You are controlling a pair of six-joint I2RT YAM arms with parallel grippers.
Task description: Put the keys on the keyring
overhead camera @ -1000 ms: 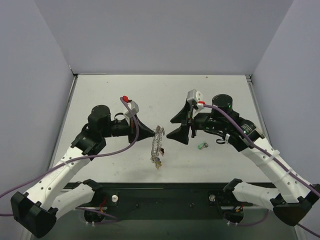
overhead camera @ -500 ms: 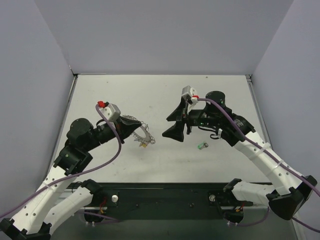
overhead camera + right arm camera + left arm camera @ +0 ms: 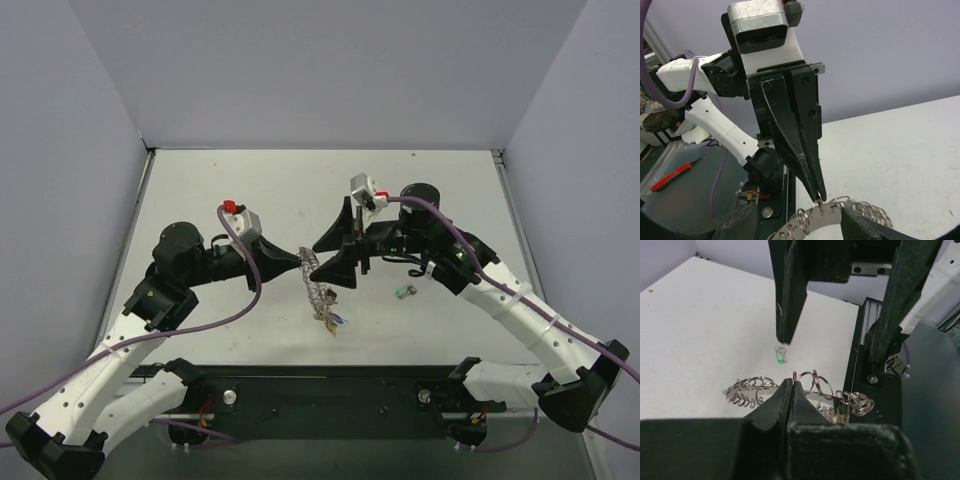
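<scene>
My left gripper (image 3: 304, 262) is shut on one small wire loop of the keyring (image 3: 318, 290), a silver band fringed with loops that hangs from its tip above the table. In the left wrist view the jaws (image 3: 792, 382) pinch that loop, and the keyring (image 3: 812, 396) stretches across behind them. Small keys with yellow and blue heads (image 3: 330, 319) dangle at the ring's low end. My right gripper (image 3: 314, 262) is open, its fingers (image 3: 787, 300) on either side of the ring's top. The right wrist view shows the keyring (image 3: 840, 216) between its fingertips. A green key (image 3: 404, 292) lies on the table.
The white table (image 3: 250, 190) has grey walls on three sides. The black base rail (image 3: 330, 385) runs along the near edge, under the hanging ring. The green key also shows in the left wrist view (image 3: 781, 354).
My left gripper swung left with the ring half a second ago and has come back to the centre. My right gripper has moved left and now straddles the ring.
</scene>
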